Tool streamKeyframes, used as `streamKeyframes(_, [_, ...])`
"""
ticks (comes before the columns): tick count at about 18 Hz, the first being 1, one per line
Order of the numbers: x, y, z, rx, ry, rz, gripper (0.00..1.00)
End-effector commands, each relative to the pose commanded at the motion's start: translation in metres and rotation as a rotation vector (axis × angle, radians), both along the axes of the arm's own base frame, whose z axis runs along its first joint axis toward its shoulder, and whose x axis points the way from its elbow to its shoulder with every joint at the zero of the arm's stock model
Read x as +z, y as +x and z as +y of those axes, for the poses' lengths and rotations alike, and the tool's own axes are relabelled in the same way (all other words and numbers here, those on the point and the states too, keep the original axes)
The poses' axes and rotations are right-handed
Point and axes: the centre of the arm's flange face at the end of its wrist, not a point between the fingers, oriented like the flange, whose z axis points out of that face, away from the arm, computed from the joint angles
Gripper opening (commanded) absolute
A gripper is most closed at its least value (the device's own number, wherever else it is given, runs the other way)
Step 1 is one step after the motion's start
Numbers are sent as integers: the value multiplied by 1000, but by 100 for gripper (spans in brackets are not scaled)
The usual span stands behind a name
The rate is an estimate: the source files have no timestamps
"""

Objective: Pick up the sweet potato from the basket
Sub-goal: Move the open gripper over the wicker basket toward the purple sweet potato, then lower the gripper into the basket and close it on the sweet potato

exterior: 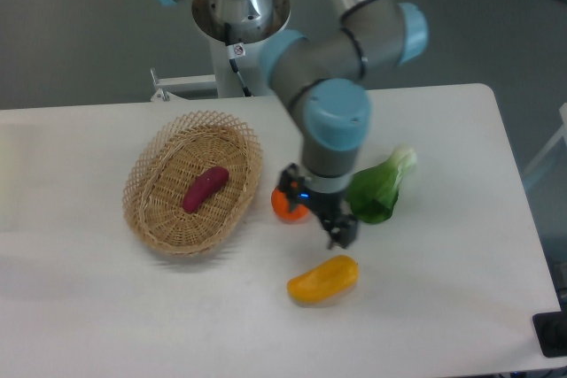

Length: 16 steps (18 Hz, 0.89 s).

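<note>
- Well left of gripper (332, 223): sweet potato (205, 189) in basket (151, 227), long axis near-left to far-right.
- Gripper holds nothing; jaw gap unclear.

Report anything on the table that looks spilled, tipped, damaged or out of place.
Nothing stands out. The sweet potato lies whole inside the upright basket; the orange, yellow fruit and leafy green rest intact on the table.

Single fixed cam, high front view.
Looks down across the table (106, 325) toward my base (241, 19); mid-range, my arm and the whole spread in frame.
</note>
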Motion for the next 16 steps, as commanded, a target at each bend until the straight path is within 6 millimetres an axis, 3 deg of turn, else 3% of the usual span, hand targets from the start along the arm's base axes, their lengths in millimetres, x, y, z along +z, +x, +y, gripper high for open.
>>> streamKeyframes(3, [-12,44,2,-15,-24,-23,100])
streamKeyframes(7, [-25,70,1,41,-39,-33,100])
streamKeyframes(10, [-40,92,-14,27,-46,-33,100])
streamKeyframes(16, [-63,104,-28,98,-63,-36,100])
